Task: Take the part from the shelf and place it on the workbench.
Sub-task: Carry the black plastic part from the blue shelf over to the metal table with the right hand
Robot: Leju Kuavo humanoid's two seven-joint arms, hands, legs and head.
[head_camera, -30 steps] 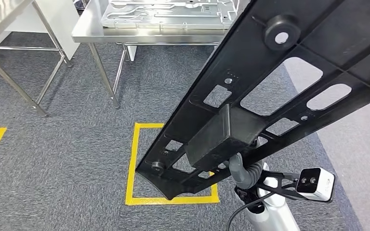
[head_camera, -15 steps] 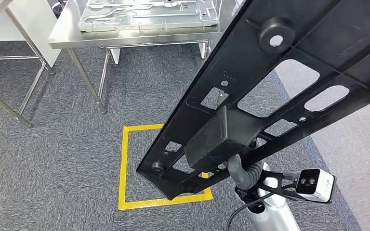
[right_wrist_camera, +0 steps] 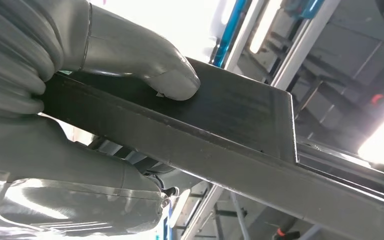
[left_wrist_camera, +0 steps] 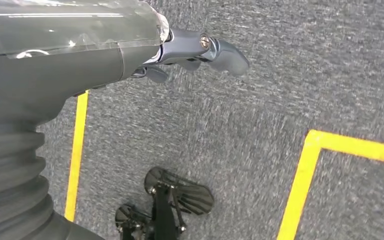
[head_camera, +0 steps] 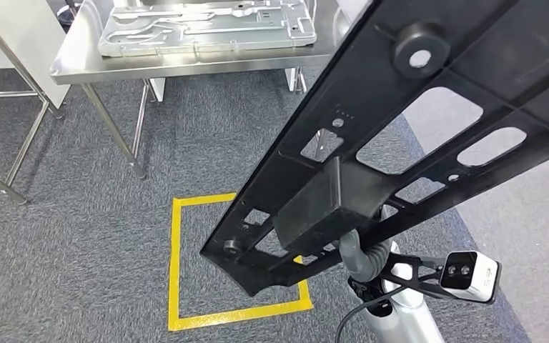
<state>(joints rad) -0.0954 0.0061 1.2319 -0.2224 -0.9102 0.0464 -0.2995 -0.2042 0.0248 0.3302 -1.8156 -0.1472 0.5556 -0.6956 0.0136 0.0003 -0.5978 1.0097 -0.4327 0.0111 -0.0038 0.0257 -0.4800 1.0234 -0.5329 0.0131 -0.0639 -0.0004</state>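
Observation:
A long black plastic part (head_camera: 372,143) with cut-out windows and a box-shaped block slants across the head view from lower middle to upper right. My right hand (head_camera: 361,254) grips it from below, near its lower end. In the right wrist view the thumb (right_wrist_camera: 150,67) presses on the part's flat black face (right_wrist_camera: 240,115) while the fingers wrap its edge. The steel workbench (head_camera: 186,63) stands ahead at the upper left, carrying a silver metal plate (head_camera: 207,25). My left hand (left_wrist_camera: 190,50) hangs above the carpet, holding nothing, its fingers loosely curled.
Grey carpet covers the floor, with a yellow taped square (head_camera: 175,264) just ahead of me. A second steel table's legs (head_camera: 14,143) stand at the far left. A paler floor strip (head_camera: 529,221) runs along the right.
The whole view has shifted: the workbench and yellow square have slid left and the bench sits lower in the picture. The part stays held the same way in my right hand.

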